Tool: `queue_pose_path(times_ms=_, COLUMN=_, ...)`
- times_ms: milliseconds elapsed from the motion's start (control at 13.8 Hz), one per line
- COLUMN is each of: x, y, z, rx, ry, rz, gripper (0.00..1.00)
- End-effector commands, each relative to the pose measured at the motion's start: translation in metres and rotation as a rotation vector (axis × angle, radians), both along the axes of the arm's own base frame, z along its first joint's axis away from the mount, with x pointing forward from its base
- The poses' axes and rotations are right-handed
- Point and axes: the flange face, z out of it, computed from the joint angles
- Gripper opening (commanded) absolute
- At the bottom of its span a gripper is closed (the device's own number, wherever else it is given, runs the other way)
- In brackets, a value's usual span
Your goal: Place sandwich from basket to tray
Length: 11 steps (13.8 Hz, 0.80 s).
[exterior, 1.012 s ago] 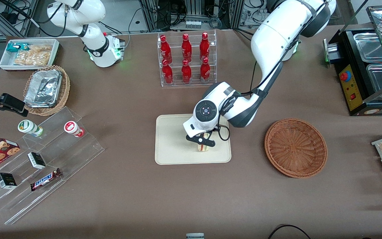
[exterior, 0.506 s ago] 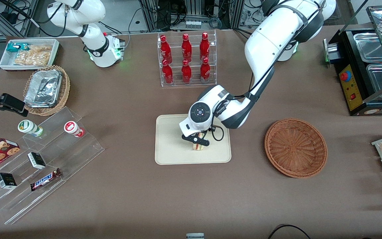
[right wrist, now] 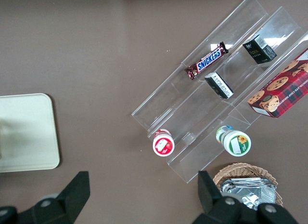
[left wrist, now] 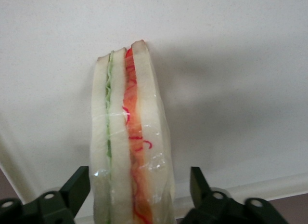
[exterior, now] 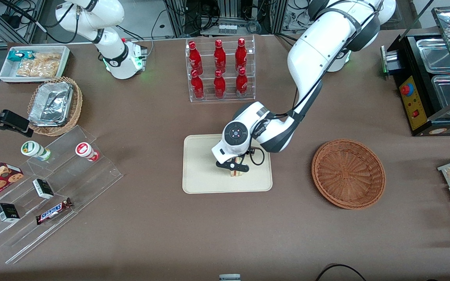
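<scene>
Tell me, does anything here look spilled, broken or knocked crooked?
Nothing stands out. The sandwich stands on its edge on the tray, wrap unbroken, filling in place. The gripper is over it, fingers open and clear of the bread. The basket sits empty beside the tray.

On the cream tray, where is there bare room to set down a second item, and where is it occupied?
The cream-beige rectangular tray is bare along its side toward the parked arm's end of the table and along its rim nearest the front camera. It is occupied around the triangular white-bread sandwich, where the gripper stands open, fingers apart from the bread. The round reddish-brown wicker basket is empty too.
</scene>
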Motion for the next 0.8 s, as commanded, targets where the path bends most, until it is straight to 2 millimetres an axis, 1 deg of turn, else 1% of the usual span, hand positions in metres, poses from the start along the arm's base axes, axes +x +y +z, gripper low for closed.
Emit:
queue_pose_path(times_ms=0, x=0.004, y=-0.003, z=0.009, rx=0.009, ry=-0.024, rz=0.015, gripper=1.00)
queue_pose_path(times_ms=217, x=0.006, y=-0.002, z=0.015, rx=0.010, ry=-0.031, rz=0.016, gripper=1.00)
queue_pose_path(times_ms=361, x=0.007, y=0.001, z=0.035, rx=0.021, ry=-0.033, rz=0.017, gripper=1.00)
queue_pose_path(times_ms=434, x=0.007, y=0.006, z=0.057, rx=0.042, ry=-0.033, rz=0.024, gripper=1.00)
queue_pose_path(times_ms=506, x=0.010, y=0.014, z=0.091, rx=0.067, ry=-0.037, rz=0.041, gripper=1.00)
queue_pose_path(times_ms=578, x=0.012, y=0.029, z=0.122, rx=0.107, ry=-0.032, rz=0.052, gripper=1.00)
queue_pose_path(times_ms=651, x=0.015, y=0.049, z=0.159, rx=0.146, ry=-0.035, rz=0.073, gripper=1.00)
queue_pose_path(times_ms=723, x=0.018, y=0.072, z=0.193, rx=0.179, ry=-0.039, rz=0.102, gripper=1.00)
